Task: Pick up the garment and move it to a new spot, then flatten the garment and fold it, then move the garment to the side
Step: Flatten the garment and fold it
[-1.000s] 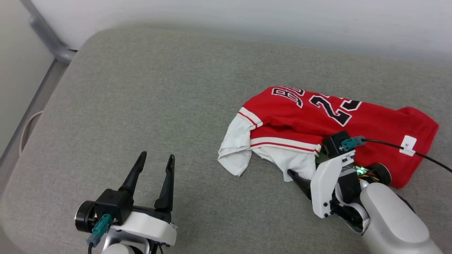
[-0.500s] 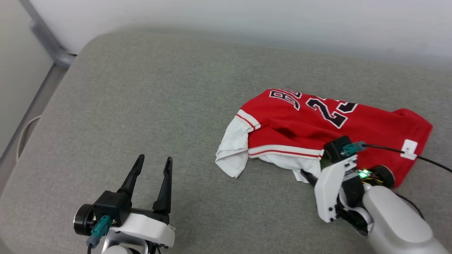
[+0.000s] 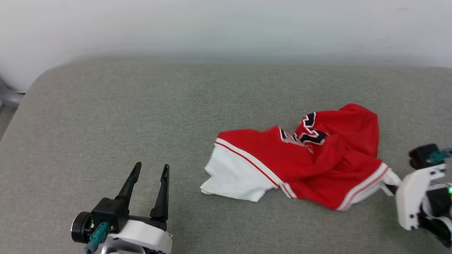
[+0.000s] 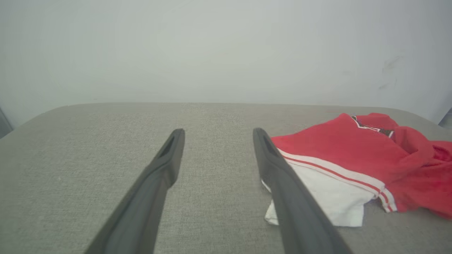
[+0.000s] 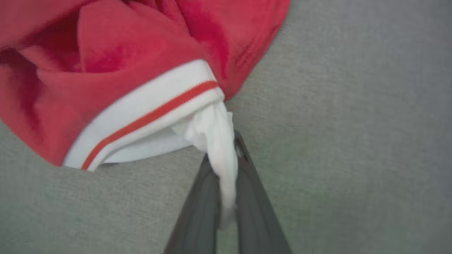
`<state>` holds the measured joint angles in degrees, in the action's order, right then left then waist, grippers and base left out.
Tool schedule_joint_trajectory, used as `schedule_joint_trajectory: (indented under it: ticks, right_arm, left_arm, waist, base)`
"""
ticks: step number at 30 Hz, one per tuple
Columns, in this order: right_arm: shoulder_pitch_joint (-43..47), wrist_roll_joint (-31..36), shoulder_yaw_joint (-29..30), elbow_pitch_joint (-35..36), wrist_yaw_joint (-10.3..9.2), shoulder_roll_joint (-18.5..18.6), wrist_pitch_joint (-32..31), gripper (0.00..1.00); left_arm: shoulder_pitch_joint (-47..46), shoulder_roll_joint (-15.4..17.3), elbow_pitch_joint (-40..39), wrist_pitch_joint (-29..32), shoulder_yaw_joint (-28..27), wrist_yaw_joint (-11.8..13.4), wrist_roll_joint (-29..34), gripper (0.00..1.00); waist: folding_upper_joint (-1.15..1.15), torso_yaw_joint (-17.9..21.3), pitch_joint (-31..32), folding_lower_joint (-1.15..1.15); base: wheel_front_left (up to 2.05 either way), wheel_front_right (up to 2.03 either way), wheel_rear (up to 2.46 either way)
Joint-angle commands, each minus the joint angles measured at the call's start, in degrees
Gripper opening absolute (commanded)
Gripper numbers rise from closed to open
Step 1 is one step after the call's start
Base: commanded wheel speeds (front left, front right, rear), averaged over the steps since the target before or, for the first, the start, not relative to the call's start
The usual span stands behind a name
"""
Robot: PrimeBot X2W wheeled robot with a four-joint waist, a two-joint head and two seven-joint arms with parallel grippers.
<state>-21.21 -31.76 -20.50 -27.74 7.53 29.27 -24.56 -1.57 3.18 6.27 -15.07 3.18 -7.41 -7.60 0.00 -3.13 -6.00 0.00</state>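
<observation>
The garment, a red jersey with white sleeves and striped trim, lies bunched on the grey cushion, its black lettering partly folded in. My right gripper at the right edge is shut on the garment's white sleeve; in the right wrist view the sleeve is pinched between the two fingers. At the lower left my left gripper stands open, well left of the garment. The left wrist view has the garment to the right of the open fingers.
A pale wall runs along the far edge of the cushion. A grey metal rail shows at the far left. The cushion's rounded left corner drops off beside it.
My right gripper shut on the white sleeve and pulled it right, bunching the garment. The head camera has shifted too. The left gripper stays open.
</observation>
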Motion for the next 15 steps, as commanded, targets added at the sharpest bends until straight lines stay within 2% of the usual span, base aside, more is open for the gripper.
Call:
schedule_joint_trajectory:
  ticks: [1, 5, 8, 12, 13, 14, 15]
  right_arm:
    - [1.7, 0.3, 2.1, 0.4, -0.08, 1.4, -1.0, 0.00]
    - [4.7, 1.5, 8.1, -0.3, -0.08, 3.9, -3.4, 0.00]
    - [6.9, 4.1, 12.5, -2.1, -0.08, 4.4, -4.3, 0.00]
    - [8.9, 7.6, 17.5, -4.7, -0.07, 2.2, -3.8, 0.00]
    - [9.3, 8.3, 18.4, -4.9, -0.07, 1.4, -3.2, 0.19]
    - [9.6, 8.6, 19.2, -4.9, -0.07, 0.6, -2.7, 1.00]
    - [9.8, 8.9, 19.9, -5.0, -0.08, -0.2, -1.9, 1.00]
  left_arm:
    - [0.3, 0.0, 0.0, -0.2, 0.0, -0.1, 0.2, 1.00]
    - [0.7, -0.1, 0.1, -0.2, 0.2, -0.1, 0.0, 1.00]
    - [1.0, -0.1, 0.2, -0.2, 0.5, -0.1, -0.2, 1.00]
    - [1.2, -0.1, 0.2, -0.2, 0.8, -0.1, -0.3, 1.00]
    - [1.3, -0.1, 0.3, -0.2, 0.9, -0.1, -0.3, 1.00]
    - [1.3, 0.0, 0.4, -0.2, 0.9, -0.1, -0.3, 1.00]
    - [1.3, 0.1, 0.4, -0.2, 1.0, -0.1, -0.4, 1.00]
  waist:
    - [0.00, 1.1, 0.5, 0.00]
    - [0.00, 1.9, 0.8, 0.00]
    - [0.00, 2.0, 1.0, 0.00]
    - [0.00, 2.1, 1.2, 0.00]
    - [0.00, 2.1, 1.3, 0.00]
    - [0.00, 2.2, 1.4, 0.00]
    - [0.00, 2.2, 1.5, 0.00]
  base:
    - [0.00, 0.00, 0.00]
    - [0.00, 0.00, 0.00]
    - [0.00, 0.00, 0.00]
    - [0.00, 0.00, 0.00]
    - [0.00, 0.00, 0.00]
    - [0.00, 0.00, 0.00]
    - [0.00, 0.00, 0.00]
